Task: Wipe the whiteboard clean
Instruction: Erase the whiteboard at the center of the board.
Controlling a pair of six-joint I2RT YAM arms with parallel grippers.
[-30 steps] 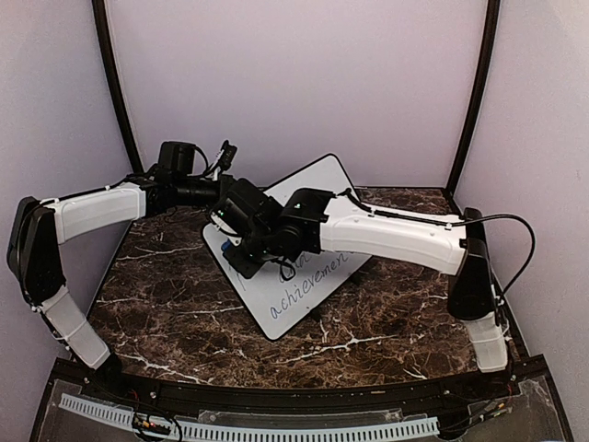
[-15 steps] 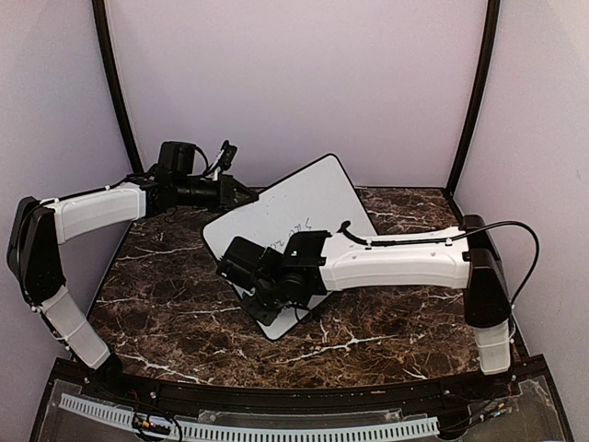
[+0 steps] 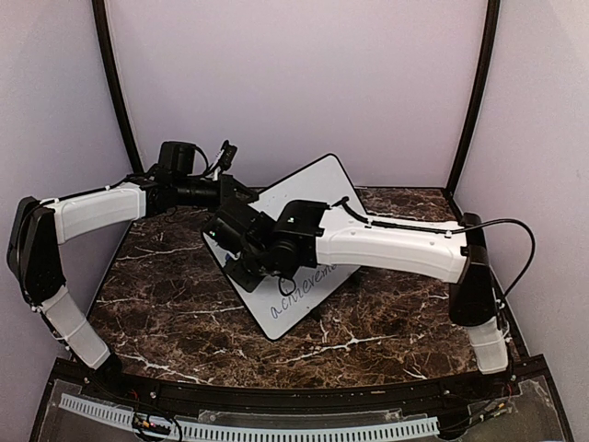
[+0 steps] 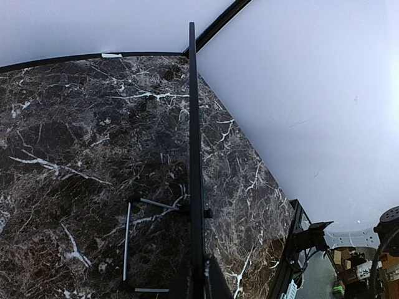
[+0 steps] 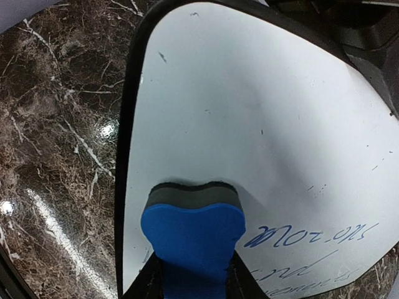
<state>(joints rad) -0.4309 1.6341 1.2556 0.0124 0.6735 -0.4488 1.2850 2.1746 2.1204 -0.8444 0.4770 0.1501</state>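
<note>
A: Arms?
B: Both outstretched; left pincer (image 3: 247, 195) clamps whiteboard (image 3: 313, 189) edge, right pincer (image 5: 193, 280) presses its gripped eraser (image 5: 193, 230) onto it.
A: Board?
B: Tilted on tabletop (image 3: 166, 304), upper part clean, blue writing (image 5: 305, 233) lower down.

Place: seemingly a robot test booth in a lab.
Table (image 3: 184, 313): dark marble-patterned top.
Walls (image 3: 294, 83): plain pale panels and black posts (image 3: 115, 87) enclosed the table.
Arms: left arm (image 3: 92, 210) and right arm (image 3: 396, 249) were mounted at the table's near edge.
</note>
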